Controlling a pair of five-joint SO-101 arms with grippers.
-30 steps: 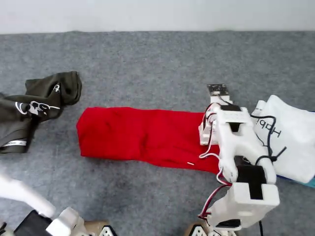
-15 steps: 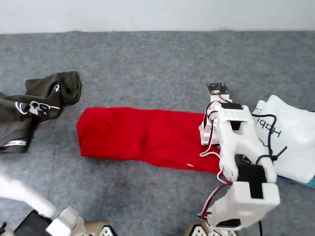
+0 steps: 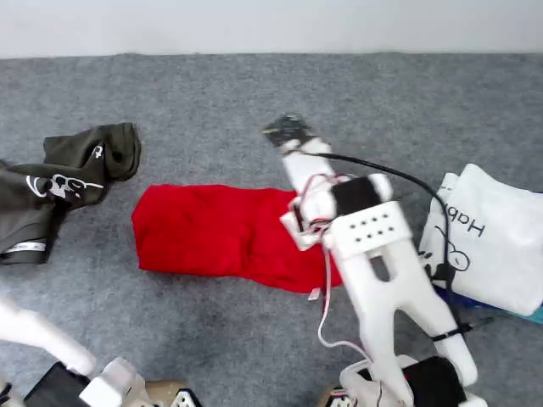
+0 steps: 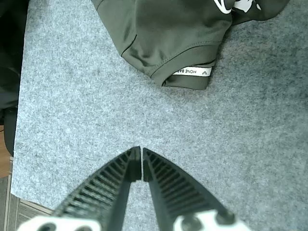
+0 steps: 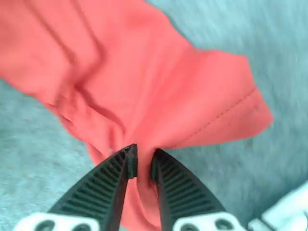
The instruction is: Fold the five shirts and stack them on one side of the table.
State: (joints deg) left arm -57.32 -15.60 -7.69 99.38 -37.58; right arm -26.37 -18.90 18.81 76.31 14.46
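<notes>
A red shirt (image 3: pixel 204 229) lies folded into a long band across the middle of the grey table (image 3: pixel 254 102). My right gripper (image 3: pixel 299 231) is shut on its right end, with the cloth bunched and lifted there. In the right wrist view the red shirt (image 5: pixel 144 82) is pinched between the black fingers of the right gripper (image 5: pixel 142 161). A dark green shirt (image 3: pixel 59 186) lies crumpled at the table's left edge. My left gripper (image 4: pixel 142 159) hangs shut and empty over bare table, a short way from the dark green shirt (image 4: pixel 178 33).
A folded white shirt (image 3: pixel 501 242) tops a stack at the right edge, with a blue layer (image 3: pixel 475 303) under it. Part of the left arm (image 3: pixel 34 335) shows at the bottom left. The back half of the table is bare.
The right arm has swung left with the red shirt's right end in its gripper, so the red band is now shorter. The left arm has not moved.
</notes>
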